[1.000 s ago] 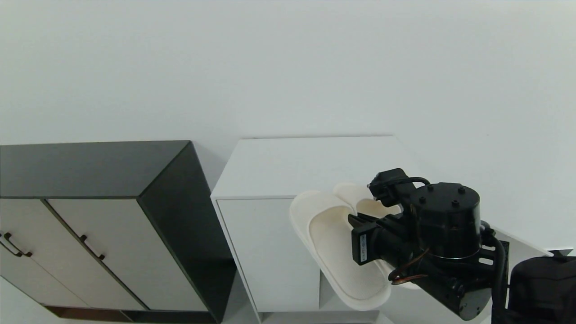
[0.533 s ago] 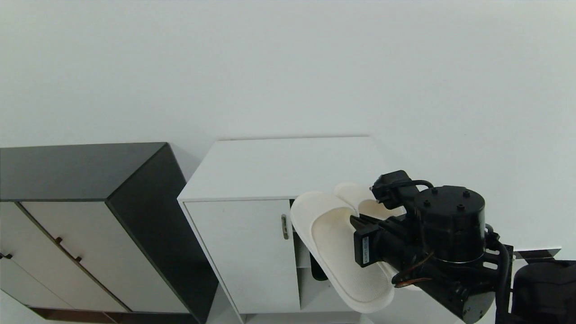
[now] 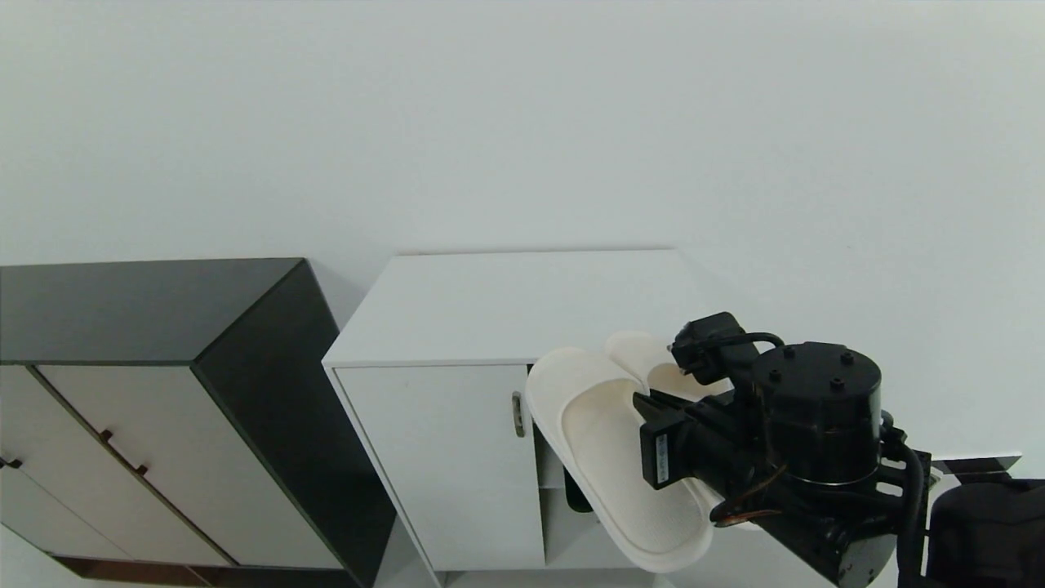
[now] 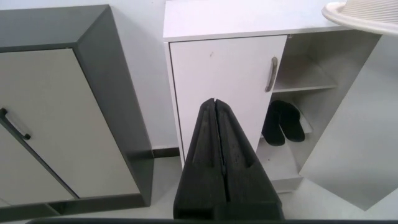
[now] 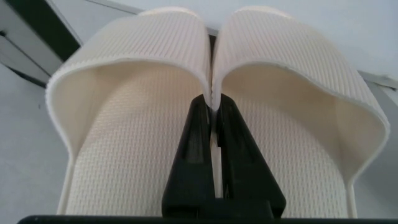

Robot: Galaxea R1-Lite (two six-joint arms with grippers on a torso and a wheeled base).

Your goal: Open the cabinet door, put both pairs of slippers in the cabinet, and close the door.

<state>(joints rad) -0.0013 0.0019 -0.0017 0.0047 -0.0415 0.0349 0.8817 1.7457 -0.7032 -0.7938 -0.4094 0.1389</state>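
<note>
Placing step: right gripper (image 5: 212,107) clamped on white slippers (image 3: 606,461); left gripper (image 4: 215,106) closed, holding nothing. Next: carry pair into open cabinet (image 3: 506,302).

Your right arm (image 3: 718,445) is black: the round drum (image 3: 816,425) carries screws (image 3: 831,381) on its cap, a white label (image 3: 660,459) left of the drum, orange wires (image 3: 739,513) beneath it, and a thick cable (image 3: 904,482) to its right.

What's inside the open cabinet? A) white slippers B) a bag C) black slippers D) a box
C: black slippers stand in the cabinet, in its open side; the white slippers are outside it, clamped in the right end effector.
</note>
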